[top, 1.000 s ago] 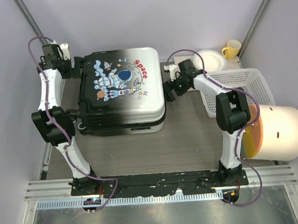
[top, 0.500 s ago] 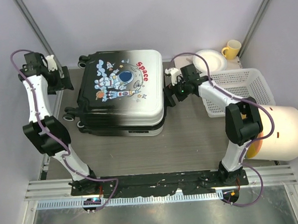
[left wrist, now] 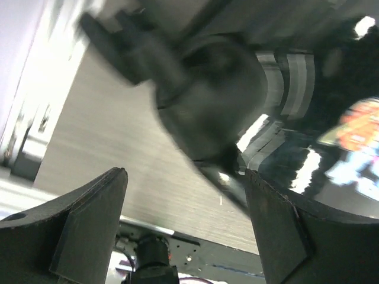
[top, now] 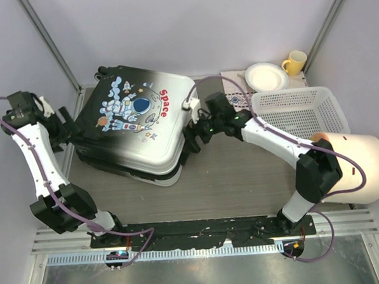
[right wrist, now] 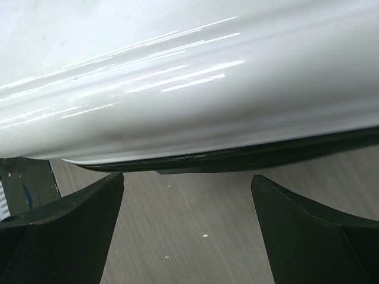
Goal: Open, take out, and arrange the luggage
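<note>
Top external, closed astronaut-print luggage, skewed

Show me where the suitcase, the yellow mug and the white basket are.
luggage (top: 155, 147), top external view, white part of its shell.
yellow mug (top: 293, 63), top external view, its body.
white basket (top: 292, 93), top external view, its far rim.

Right of the luggage, bare desk gives passage; farther right a white basket stands in the way.
</note>
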`<action>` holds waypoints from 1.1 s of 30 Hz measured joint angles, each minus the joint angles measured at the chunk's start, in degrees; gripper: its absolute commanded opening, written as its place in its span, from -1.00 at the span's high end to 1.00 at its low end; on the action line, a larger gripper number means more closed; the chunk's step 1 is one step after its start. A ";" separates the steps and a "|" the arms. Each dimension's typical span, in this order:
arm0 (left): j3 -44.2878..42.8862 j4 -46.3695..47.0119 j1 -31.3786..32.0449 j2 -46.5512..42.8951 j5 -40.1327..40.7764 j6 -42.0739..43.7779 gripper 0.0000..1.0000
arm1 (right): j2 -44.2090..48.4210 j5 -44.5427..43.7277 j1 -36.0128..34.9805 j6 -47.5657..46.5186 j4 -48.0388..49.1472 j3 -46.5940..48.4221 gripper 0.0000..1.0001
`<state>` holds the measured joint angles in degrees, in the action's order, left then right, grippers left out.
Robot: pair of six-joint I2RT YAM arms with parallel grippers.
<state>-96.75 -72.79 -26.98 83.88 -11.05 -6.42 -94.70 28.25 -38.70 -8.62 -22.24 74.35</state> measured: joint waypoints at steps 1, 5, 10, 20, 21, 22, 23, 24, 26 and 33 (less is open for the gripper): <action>1.38 -0.31 -2.10 -0.07 0.90 -1.20 -0.66 | 1.14 0.70 1.25 0.28 0.26 0.00 -0.91; 6.54 2.03 -5.75 -2.67 0.55 -6.64 -0.56 | 5.25 1.81 12.02 2.34 2.56 1.03 -0.90; 13.44 8.13 -5.60 -9.01 1.57 -9.27 -0.54 | 3.61 -7.80 20.65 5.51 9.62 5.42 -0.90; 17.90 14.95 -5.79 -10.95 0.39 -10.16 -0.61 | -24.70 -20.06 19.80 15.19 19.12 30.10 -0.87; 18.47 15.52 -5.84 -11.37 0.31 -10.23 -0.61 | -27.21 -19.93 19.80 16.04 19.32 31.28 -0.88; 18.93 15.93 -5.84 -11.67 0.24 -10.38 -0.61 | -29.24 -19.63 19.80 16.72 19.63 32.04 -0.87; 19.23 16.24 -5.84 -11.80 0.07 -10.62 -0.61 | -31.26 -18.88 19.80 17.33 20.20 32.57 -0.87; 19.56 16.61 -5.84 -11.85 -0.22 -11.02 -0.61 | -33.09 -18.03 19.80 17.88 20.63 32.92 -0.86; 20.37 17.40 -5.97 -11.93 -1.09 -11.65 -0.60 | -35.67 -16.06 19.93 18.78 21.42 33.07 -0.82; 21.46 21.75 -5.18 -9.27 -4.46 -15.41 -0.58 | -38.62 -4.70 20.76 22.23 29.66 29.62 -0.75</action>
<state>-75.29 -51.05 -32.16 74.61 -15.51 -21.82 -133.32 23.55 -17.93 13.61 7.42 103.96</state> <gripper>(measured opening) 0.794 0.887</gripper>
